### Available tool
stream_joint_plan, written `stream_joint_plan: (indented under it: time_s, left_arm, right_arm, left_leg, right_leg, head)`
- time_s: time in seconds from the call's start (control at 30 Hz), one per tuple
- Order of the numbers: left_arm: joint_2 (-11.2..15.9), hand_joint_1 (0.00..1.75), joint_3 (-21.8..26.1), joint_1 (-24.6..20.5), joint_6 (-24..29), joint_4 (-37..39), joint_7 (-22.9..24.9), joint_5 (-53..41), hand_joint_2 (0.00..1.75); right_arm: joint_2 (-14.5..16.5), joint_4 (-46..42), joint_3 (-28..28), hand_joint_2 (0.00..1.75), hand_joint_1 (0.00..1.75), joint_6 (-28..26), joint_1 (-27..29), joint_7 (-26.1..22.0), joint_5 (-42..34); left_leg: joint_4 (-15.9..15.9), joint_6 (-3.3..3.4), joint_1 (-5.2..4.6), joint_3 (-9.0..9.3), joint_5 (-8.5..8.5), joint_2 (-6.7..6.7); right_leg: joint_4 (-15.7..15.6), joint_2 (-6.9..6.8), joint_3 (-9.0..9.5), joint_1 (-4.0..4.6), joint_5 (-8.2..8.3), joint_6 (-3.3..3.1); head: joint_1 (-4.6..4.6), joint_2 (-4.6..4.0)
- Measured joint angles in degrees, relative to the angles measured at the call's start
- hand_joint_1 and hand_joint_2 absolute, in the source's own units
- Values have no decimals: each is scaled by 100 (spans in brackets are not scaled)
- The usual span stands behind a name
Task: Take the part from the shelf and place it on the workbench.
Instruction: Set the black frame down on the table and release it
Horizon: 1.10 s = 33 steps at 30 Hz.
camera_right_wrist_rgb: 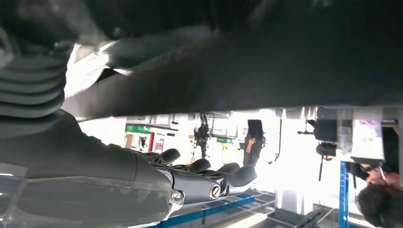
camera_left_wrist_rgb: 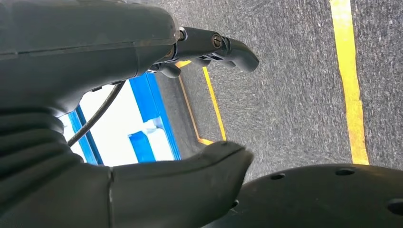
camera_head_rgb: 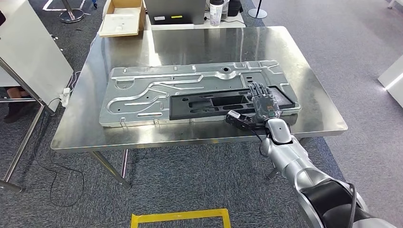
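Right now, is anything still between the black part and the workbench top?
Yes. The black part lies on a large silver stamped panel that covers the middle of the workbench, and the right hand rests on the part's near end.

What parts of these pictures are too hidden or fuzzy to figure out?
- Head view: the right hand lies over the black part, covering that end. Whether its fingers grip it or just rest on it is unclear.
- Head view: the box and bottle behind the table are cut off by the top edge.
- Right wrist view: a dark blurred surface hides much; the background glares white.
- Left wrist view: the left hand blocks part of the floor.
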Motion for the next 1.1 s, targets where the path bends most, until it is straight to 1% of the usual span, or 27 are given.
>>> stream_joint_plan:
  time_s: [0.17,0.3,0.43,0.6,0.7,0.83,1.1]
  left_arm:
    - [-28,0,-1,-2,16,0,0,59,0]
    - [-42,0,0,-2,44,0,0,106,0]
    - [-45,0,0,-4,61,0,-2,151,0]
    - [-48,0,0,4,65,0,-31,187,0]
    - [-48,0,0,-1,65,0,-62,217,0]
    - [-48,0,0,4,65,0,-75,240,0]
    - [-48,0,0,5,68,0,-81,267,0]
  right_arm:
    - [125,-518,126,0,0,-23,169,-73,50]
    - [261,-1239,299,0,0,38,377,-124,85]
    - [403,-2148,600,0,0,277,599,-160,67]
    - [478,-2945,1009,0,0,351,764,-286,-73]
    - [503,-3365,1303,0,0,465,839,-248,-112]
    - [515,-3680,1522,0,0,565,871,-163,-140]
    - [513,-3862,1675,0,0,573,896,-160,-173]
  left_leg:
    - [0,0,0,-8,0,0]
    - [0,0,1,-15,-1,0]
    - [0,-2,3,-15,-1,1]
    - [-1,-3,4,-17,-1,3]
    - [-1,-3,4,-16,-1,4]
    - [-1,-3,4,-16,-1,3]
    - [-1,-3,3,-15,-1,3]
  right_leg:
    - [0,1,-8,0,0,0]
    - [0,2,-16,1,-1,-1]
    - [0,0,-19,3,-5,-7]
    - [2,2,-19,3,-5,-7]
    - [2,4,-19,3,-5,-7]
    - [1,1,-19,3,-5,-7]
    - [1,3,-19,3,-5,-7]
  head:
    - [1,0]
    - [1,0]
    - [-1,1]
    - [1,-1]
    - [1,1]
    - [1,1]
    - [1,-1]
